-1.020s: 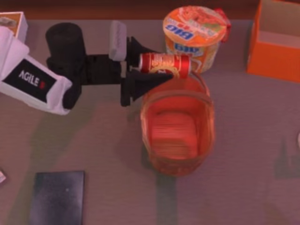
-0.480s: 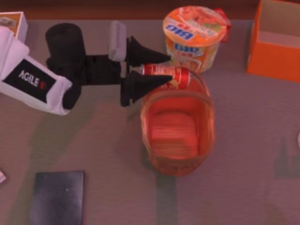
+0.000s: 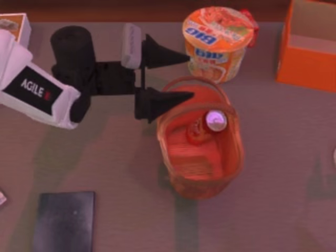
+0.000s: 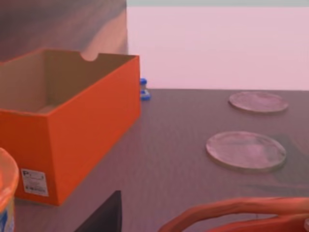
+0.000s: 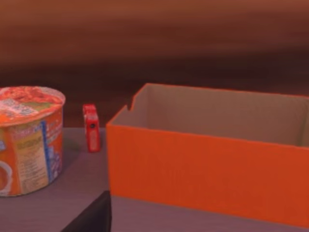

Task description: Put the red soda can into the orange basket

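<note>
The left tool [image 3: 165, 76] is held open, with nothing between its two black pointed fingers [image 3: 163, 100]. It hangs near the far edge of the tabletop [image 3: 273, 173], just beside the far left rim of the oval orange woven basket with the arched handle [image 3: 231, 157]. One finger tip reaches over that rim. The left arm comes in from the left side of the tabletop, and the tool points toward the right side.

The small red soda can with the silver top [image 3: 210, 124] is already inside the orange basket, in its far half. The can looks tilted, with the silver top turned up. So the drop step looks done. What is called for next, most likely, is for the left tool to be lifted and pulled away to the left, without the basket handle or rim being bumped.

Behind the basket, by the far edge, a big orange noodle cup [image 3: 218, 39] is seen. An open orange cardboard box [image 3: 310, 50] sits at the far right corner. A dark flat square [image 3: 65, 220] lies near the front left corner.

The right tool is not seen in the top view, and it cannot be told if it is open.
</note>
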